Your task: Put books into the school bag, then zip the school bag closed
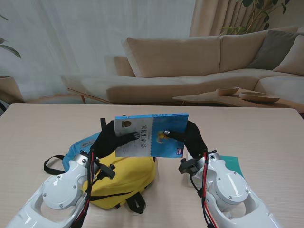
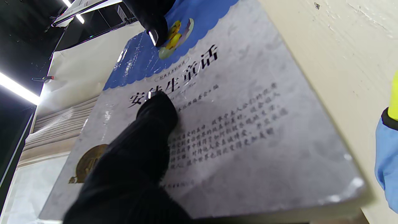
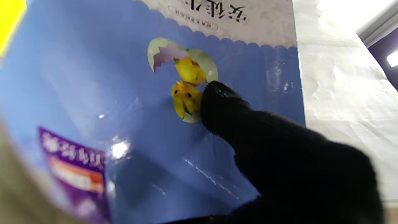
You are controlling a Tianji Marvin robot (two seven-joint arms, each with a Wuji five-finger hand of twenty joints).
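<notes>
From the stand view, the book (image 1: 152,135) is up off the tabletop (image 1: 266,137), pinched between both hands just above the far edge of the yellow school bag (image 1: 126,183). The left hand (image 1: 114,137) grips its left side and the right hand (image 1: 189,137) grips its right side, thumbs on the cover. There's something teal (image 1: 231,163) lying flat by the right wrist, maybe another book, hard to say.

Left wrist view: a gloved thumb (image 2: 157,109) is pressed on the grey part of the cover, so those fingers are clamped on the book, not loose.

Right wrist view: a black fingertip (image 3: 217,99) sits right next to the little yellow chick picture on the blue part, grasping as well.

The bag's opening isn't visible from here. Probably the trick is keeping the right hand's grip as the left lets go, tipping the book's near edge down toward the opening, and sliding it in without snagging the fabric.
</notes>
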